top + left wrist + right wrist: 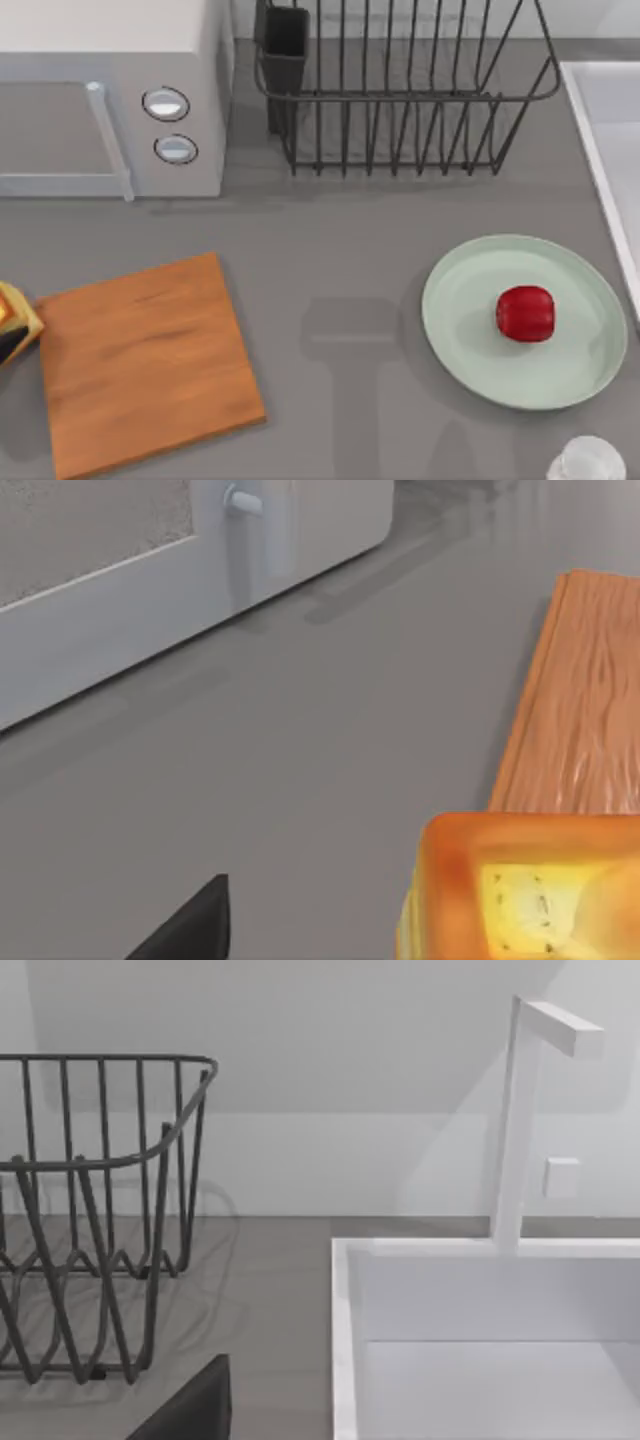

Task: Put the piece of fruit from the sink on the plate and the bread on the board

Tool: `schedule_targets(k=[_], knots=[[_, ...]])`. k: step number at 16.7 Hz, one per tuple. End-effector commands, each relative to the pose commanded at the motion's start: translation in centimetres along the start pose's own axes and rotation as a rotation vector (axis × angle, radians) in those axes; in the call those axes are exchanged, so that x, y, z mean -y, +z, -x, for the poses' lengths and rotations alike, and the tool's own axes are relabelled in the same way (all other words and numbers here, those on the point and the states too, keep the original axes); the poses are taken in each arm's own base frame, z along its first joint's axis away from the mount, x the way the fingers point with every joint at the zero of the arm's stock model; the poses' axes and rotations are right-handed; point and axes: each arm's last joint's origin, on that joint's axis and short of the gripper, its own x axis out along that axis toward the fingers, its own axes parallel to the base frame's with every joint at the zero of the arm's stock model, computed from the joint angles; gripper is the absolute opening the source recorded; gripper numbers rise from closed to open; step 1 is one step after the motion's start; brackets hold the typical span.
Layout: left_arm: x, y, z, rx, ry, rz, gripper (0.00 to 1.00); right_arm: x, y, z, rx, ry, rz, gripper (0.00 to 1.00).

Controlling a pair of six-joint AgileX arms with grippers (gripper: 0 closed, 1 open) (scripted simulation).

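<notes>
A grey desk seen from above. The fruit [525,313], small, glossy and deep red, already sits on the mint-green plate [470,345] at the desk's right, a little right of the plate's middle; the sink [600,150] shows as a pale rim along the far right edge. The bread [12,315], a small square block with a toasted golden top, is at the far left edge, touching or just beside the left edge of the wooden board [145,360]; it is not yet on the board. Whether it rests on the desk or is lifted cannot be told. In the left wrist view the bread [520,890] sits very close under the camera, with the board's grain [590,710] just beyond it and a microwave [150,570] behind. A dark corner of the left pincer [190,930] shows there, but whether its fingers are wide, narrow or closed on the bread cannot be told. The bread is likely light and soft, easily crushed, so it should be gripped gently across its two flat pale sides, low on the block. The right arm looks parked, its wrist camera facing the sink, a tap [525,1110] and a wire rack [100,1210]; its pincer's [195,1410] state cannot be told either.
</notes>
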Motion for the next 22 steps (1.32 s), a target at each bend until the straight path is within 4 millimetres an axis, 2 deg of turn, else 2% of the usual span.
schedule_targets(k=[6, 13, 22], knots=[[0.6, -1.1, -1.4, 0.0, 0.001, 0.001, 1.0, 0.0, 0.0, 0.0, 0.0, 0.0, 0.0, 1.0], [0.7, -1.4, -1.6, 0.0, 0.002, 0.002, 1.0, 0.0, 0.0, 0.0, 0.0, 0.0, 0.0, 1.0], [0.7, -1.4, -1.6, 0.0, 0.002, 0.002, 0.32, 0.0, 0.0, 0.0, 0.0, 0.0, 0.0, 1.0]])
